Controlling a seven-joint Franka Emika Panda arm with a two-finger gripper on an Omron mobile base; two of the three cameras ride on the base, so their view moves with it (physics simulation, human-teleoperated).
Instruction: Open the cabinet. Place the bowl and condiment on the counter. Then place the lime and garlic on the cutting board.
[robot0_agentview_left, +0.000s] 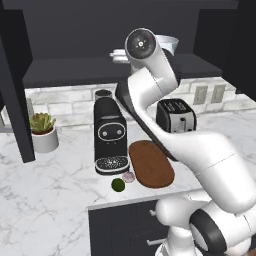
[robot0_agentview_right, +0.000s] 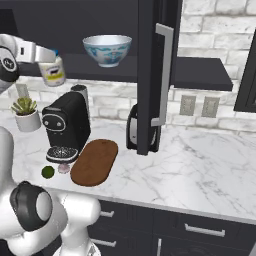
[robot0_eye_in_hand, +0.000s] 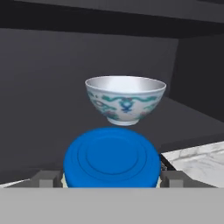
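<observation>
The black cabinet (robot0_agentview_right: 150, 75) stands open, with its right door swung out over the counter (robot0_agentview_right: 200, 165). My gripper (robot0_eye_in_hand: 109, 178) is shut on the condiment (robot0_agentview_right: 53, 70), a cream jar whose blue lid (robot0_eye_in_hand: 111, 157) sits between the fingertips (robot0_eye_in_hand: 43, 178). The jar hangs in front of the shelf's middle. The pale patterned bowl (robot0_eye_in_hand: 124, 98) rests upright on the cabinet shelf, just beyond the jar. Down on the counter, the lime (robot0_agentview_left: 118, 185) and garlic (robot0_agentview_left: 129, 177) lie side by side, close to the near-left end of the oval cutting board (robot0_agentview_left: 151, 162).
A black coffee machine (robot0_agentview_left: 110, 135) stands just behind the lime and garlic. The toaster (robot0_agentview_left: 175, 115) sits at the back, partly behind the open door in the right base view. A potted plant (robot0_agentview_left: 42, 131) is at the far left. Drawers (robot0_agentview_right: 200, 230) run below the counter edge.
</observation>
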